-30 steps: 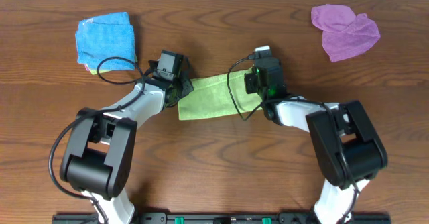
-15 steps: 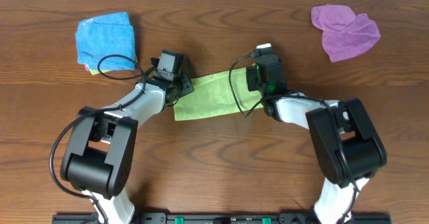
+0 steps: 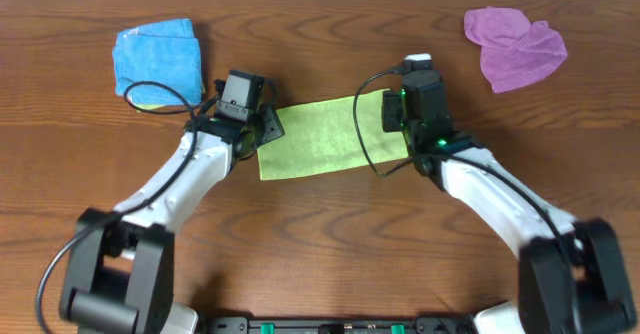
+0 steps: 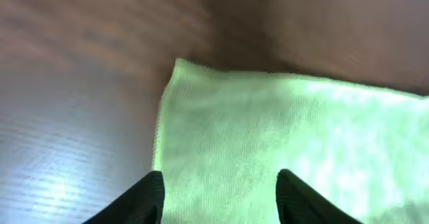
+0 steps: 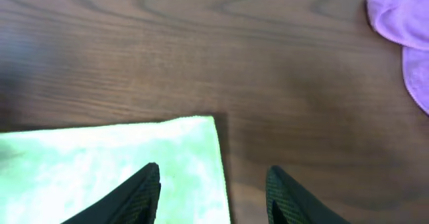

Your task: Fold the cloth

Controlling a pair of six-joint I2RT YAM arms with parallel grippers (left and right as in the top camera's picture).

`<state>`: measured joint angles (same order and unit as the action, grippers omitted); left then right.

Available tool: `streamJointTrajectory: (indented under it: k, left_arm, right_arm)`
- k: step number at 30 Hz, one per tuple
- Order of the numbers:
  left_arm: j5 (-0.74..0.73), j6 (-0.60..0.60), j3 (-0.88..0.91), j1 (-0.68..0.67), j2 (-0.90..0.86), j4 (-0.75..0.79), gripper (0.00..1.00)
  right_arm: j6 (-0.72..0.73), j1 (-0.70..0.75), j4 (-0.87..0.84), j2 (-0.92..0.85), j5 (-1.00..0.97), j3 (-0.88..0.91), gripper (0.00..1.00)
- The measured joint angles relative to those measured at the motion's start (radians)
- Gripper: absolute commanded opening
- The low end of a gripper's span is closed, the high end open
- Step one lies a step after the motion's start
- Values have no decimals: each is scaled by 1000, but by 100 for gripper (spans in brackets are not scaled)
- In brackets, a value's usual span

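The lime-green cloth (image 3: 320,136) lies flat on the table as a long rectangle between my two arms. My left gripper (image 3: 268,126) hovers over its left end, and in the left wrist view it (image 4: 220,192) stands open with the cloth (image 4: 281,130) spread below the fingers (image 4: 144,198). My right gripper (image 3: 392,112) is over the cloth's right end. Seen from the right wrist, it (image 5: 213,192) is open, straddling the far right corner of the cloth (image 5: 120,157). Neither gripper holds anything.
A bright blue folded cloth (image 3: 158,62) sits at the back left and a crumpled purple cloth (image 3: 515,44) at the back right; the purple cloth (image 5: 402,36) also shows in the right wrist view. Bare wooden table (image 3: 320,244) surrounds the green cloth.
Both grippers have opened and let go of the cloth's ends. The cloth now lies flatter and a little farther back, and both arms have lifted up away from it.
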<state>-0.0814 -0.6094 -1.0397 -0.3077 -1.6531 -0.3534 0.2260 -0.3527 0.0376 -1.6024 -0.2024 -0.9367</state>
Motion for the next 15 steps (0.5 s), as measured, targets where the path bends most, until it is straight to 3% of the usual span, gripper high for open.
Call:
streamJointTrajectory:
  k: [8, 15]
  left_arm:
    - [-2, -54, -1, 0, 39, -135, 47]
    - [-47, -242, -1, 0, 39, -263, 47]
  right_arm:
    - [116, 0, 235, 117, 29, -1, 54]
    - [269, 4, 394, 119, 102, -1, 59]
